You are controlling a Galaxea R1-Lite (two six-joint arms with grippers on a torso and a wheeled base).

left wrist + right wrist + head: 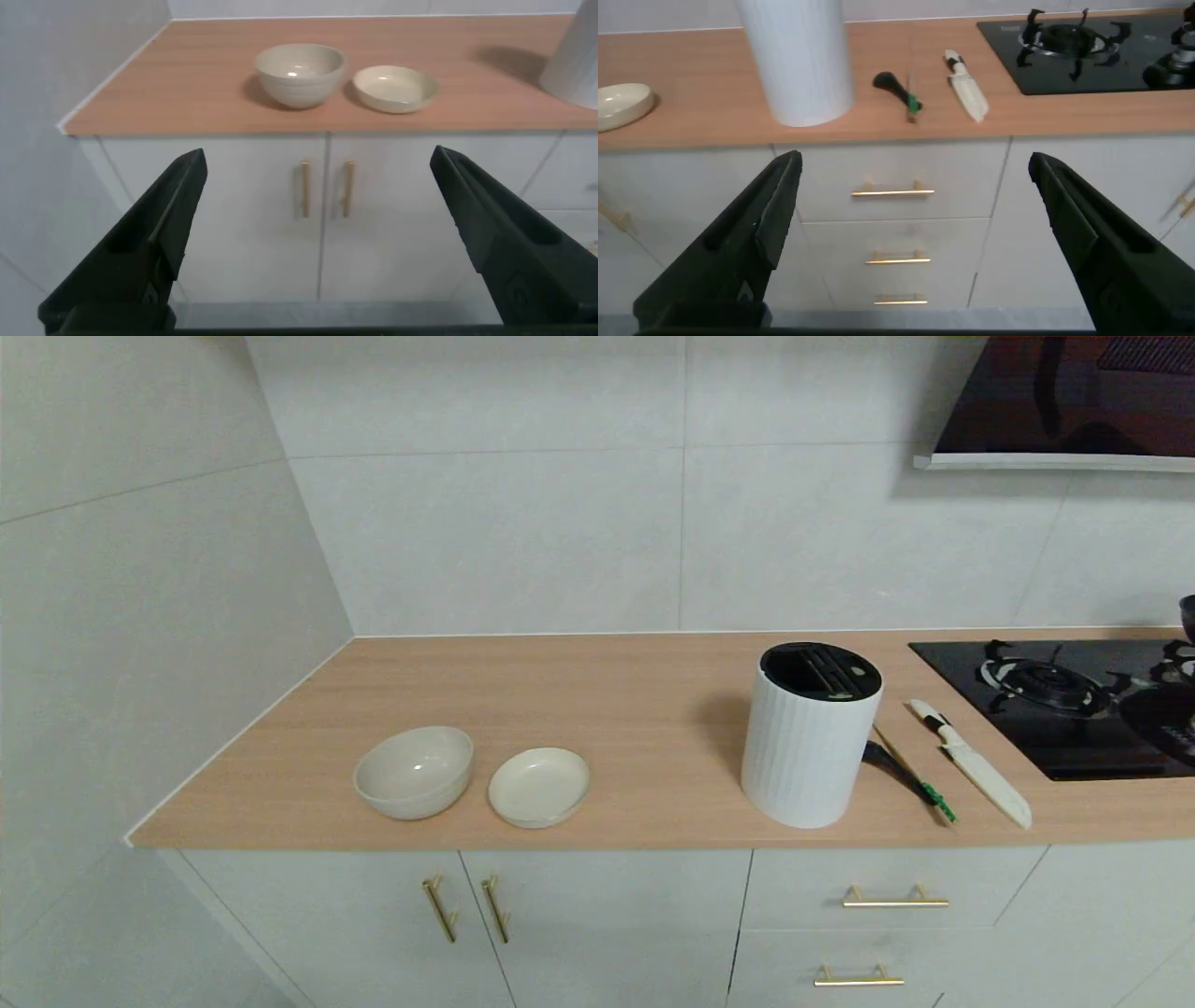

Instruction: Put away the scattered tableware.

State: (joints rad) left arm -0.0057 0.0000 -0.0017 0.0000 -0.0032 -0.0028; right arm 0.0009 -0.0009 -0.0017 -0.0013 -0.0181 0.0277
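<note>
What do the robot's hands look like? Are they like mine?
Not like yours. The left gripper and the right gripper each have two black fingers, wide at the base and narrowing to blunt tips. They look smooth and plain, with no markings.

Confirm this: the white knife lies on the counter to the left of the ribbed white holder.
Not quite: the side is wrong. The white knife lies on the counter to the right of the ribbed white holder, toward the stove, as the head view shows.
</note>
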